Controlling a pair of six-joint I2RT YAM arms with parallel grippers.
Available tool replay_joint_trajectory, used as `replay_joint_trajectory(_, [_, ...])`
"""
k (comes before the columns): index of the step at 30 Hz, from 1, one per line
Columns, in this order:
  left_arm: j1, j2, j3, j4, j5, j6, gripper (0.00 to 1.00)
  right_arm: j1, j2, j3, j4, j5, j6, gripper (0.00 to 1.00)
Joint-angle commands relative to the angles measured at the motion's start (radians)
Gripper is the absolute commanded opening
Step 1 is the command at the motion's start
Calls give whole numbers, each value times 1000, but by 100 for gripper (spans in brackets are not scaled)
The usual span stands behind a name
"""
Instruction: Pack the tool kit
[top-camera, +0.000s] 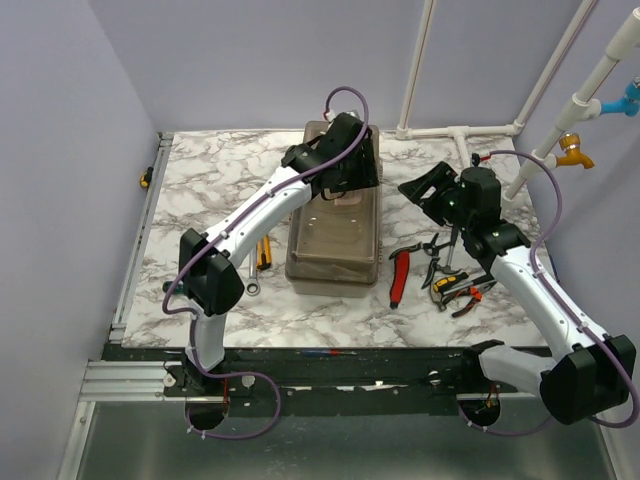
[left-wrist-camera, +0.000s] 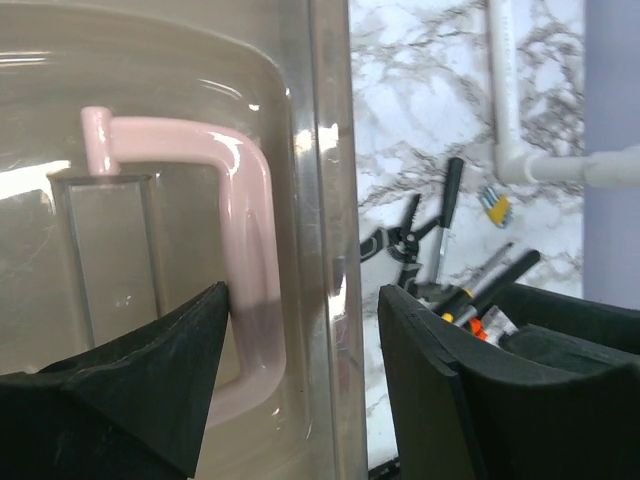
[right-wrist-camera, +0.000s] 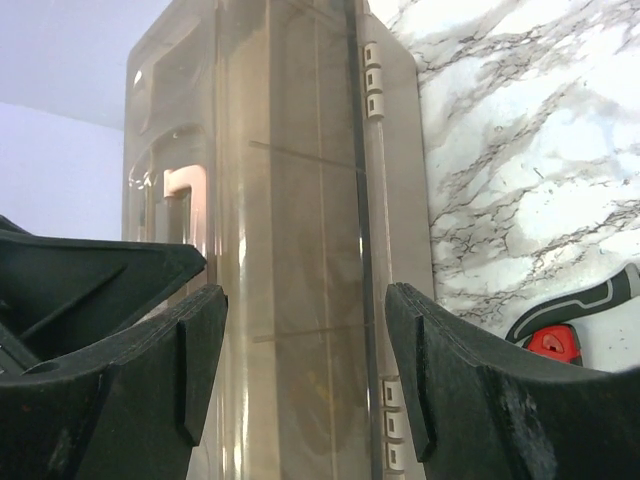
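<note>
The beige-grey toolbox with its smoky lid shut stands mid-table. Its pink handle lies on top of the lid. My left gripper hovers over the box's far half. It is open, and its jaws straddle the lid's right edge beside the handle without gripping. My right gripper is open and empty just right of the box, facing its hinged side. The red cutter, pliers and other small tools lie on the table to the right.
Yellow-handled screwdrivers and a wrench lie left of the box. White pipes run along the back right, with a yellow valve. Purple walls enclose the marble table.
</note>
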Motion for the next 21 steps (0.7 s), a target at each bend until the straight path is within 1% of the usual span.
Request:
replay_joint_trajectory(1, [17, 20, -135, 117, 304, -41, 61, -7, 20, -3, -20, -24, 1, 72])
replay_joint_trajectory(4, [45, -60, -291, 335, 453, -63, 61, -9, 37, -6, 18, -105, -7, 70])
replay_joint_trajectory(7, [77, -123, -412, 496, 534, -93, 61, -8, 48, -5, 73, -184, 4, 66])
replay_joint_trajectory(11, [115, -154, -511, 666, 648, -156, 61, -10, 75, 21, 124, -257, 25, 62])
replay_joint_trajectory(13, [126, -156, -531, 716, 685, -182, 60, -9, 109, 60, 125, -302, 23, 61])
replay_joint_trajectory(18, [137, -167, -556, 782, 704, -208, 60, -8, 223, 147, 117, -438, 47, 60])
replay_joint_trajectory(21, [144, -179, -587, 835, 707, -231, 59, -8, 260, 145, 163, -490, 78, 57])
